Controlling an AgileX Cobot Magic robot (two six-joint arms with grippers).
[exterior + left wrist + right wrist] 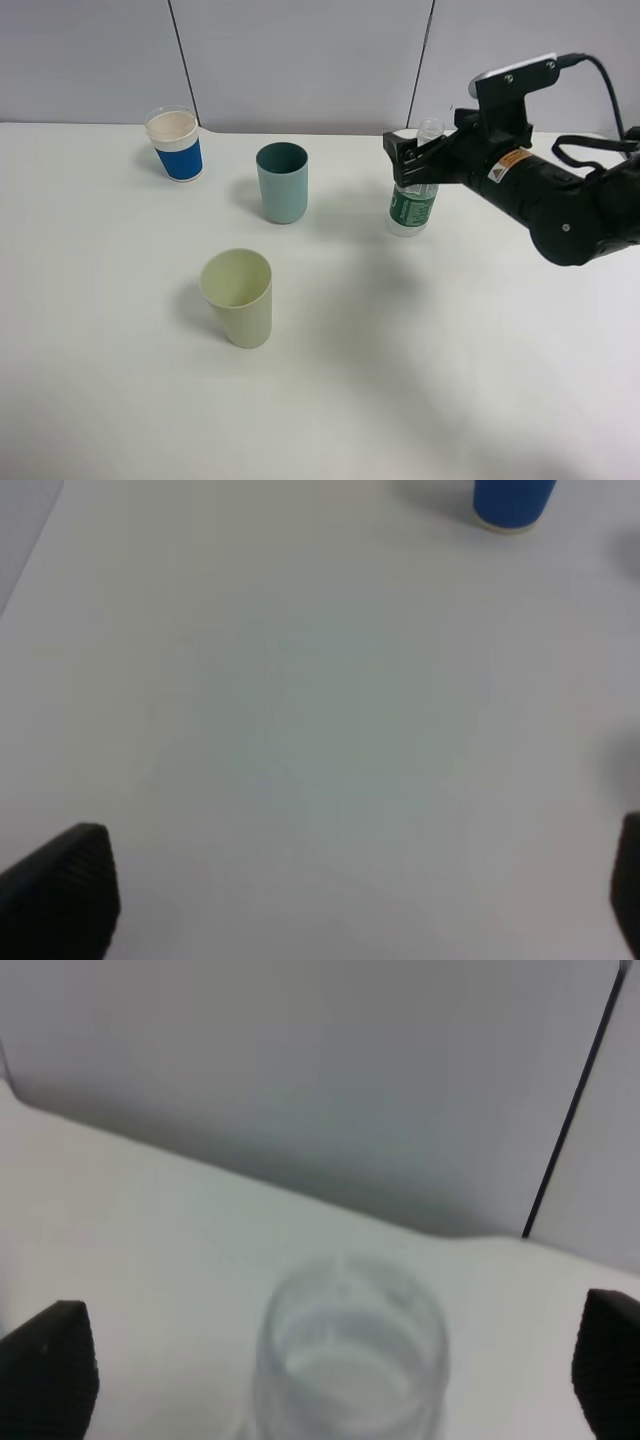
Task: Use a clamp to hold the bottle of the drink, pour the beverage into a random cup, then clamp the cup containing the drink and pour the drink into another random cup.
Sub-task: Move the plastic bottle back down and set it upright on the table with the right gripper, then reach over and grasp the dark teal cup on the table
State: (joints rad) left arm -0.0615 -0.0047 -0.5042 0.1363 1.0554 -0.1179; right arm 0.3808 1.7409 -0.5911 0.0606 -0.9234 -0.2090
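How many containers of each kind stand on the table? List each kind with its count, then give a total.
Plastic tumblers: 2 (teal tumbler, pale yellow-green tumbler)
Paper cups: 1 (blue-sleeved paper cup)
Bottles: 1 (bottle)
Total: 4

Inside what looks like a robotics test lab: a plain white surface backed by grey wall panels (thin dark seams between them), with a black robot arm bearing a warning sticker and a wrist-mounted camera
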